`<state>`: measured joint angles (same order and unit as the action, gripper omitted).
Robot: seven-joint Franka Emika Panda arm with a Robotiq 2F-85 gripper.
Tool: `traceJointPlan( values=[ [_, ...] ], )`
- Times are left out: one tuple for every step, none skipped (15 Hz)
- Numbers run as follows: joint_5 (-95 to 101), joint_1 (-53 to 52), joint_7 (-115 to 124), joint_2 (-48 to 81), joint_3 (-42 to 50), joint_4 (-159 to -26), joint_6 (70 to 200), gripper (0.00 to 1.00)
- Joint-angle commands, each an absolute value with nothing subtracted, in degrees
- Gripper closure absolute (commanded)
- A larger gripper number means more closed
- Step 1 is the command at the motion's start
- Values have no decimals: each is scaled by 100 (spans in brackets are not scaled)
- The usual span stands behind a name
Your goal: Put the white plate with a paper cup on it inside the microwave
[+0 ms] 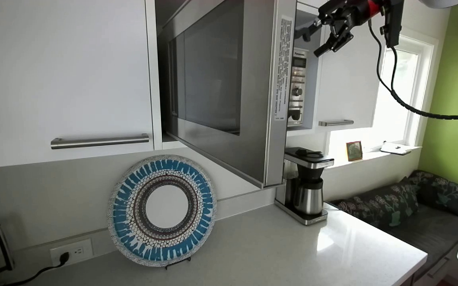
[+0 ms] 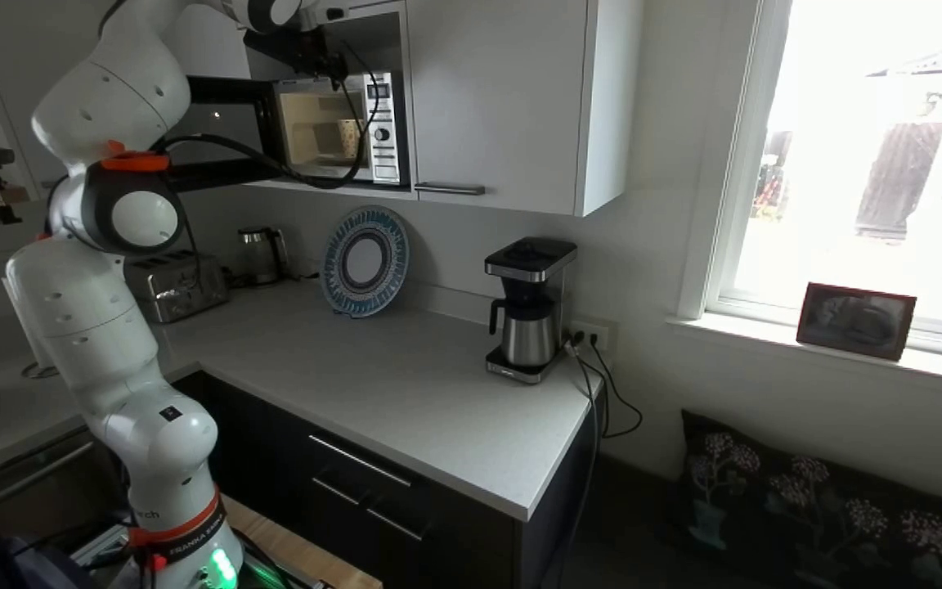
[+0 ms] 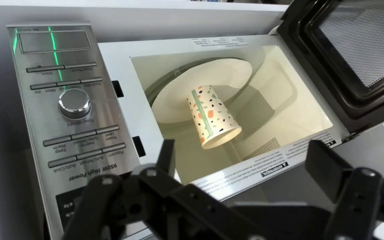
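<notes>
The microwave [image 3: 73, 103] stands with its door [image 1: 213, 79] swung wide. Inside its cavity lies the white plate [image 3: 172, 96], a paper one with a fluted rim. On that plate rests the paper cup [image 3: 212, 113], speckled in orange, green and black; it shows upright in an exterior view [image 2: 350, 137]. The wrist picture is upside down, so the cup's mouth points to its bottom edge. My gripper [image 3: 245, 161] is outside the cavity, in front of the opening, jaws wide apart and nothing between them. In an exterior view the gripper [image 1: 311, 43] appears beyond the door's free edge.
The microwave sits in a wall cabinet niche, and its door juts out over the counter [image 2: 340, 368]. Below are a patterned decorative plate [image 1: 169, 208] and a coffee maker [image 2: 530, 311]. Cabinet doors [image 2: 495, 98] flank the niche. A cable [image 1: 416, 109] hangs from the arm.
</notes>
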<state>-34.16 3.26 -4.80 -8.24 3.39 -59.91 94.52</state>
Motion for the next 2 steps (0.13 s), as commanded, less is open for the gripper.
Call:
traceJointPlan(
  values=[
    [-3416,328,-483,-824,340,-5992,9451,0],
    [-3416,328,-484,-821,340,-5993,9451,0]
  ],
)
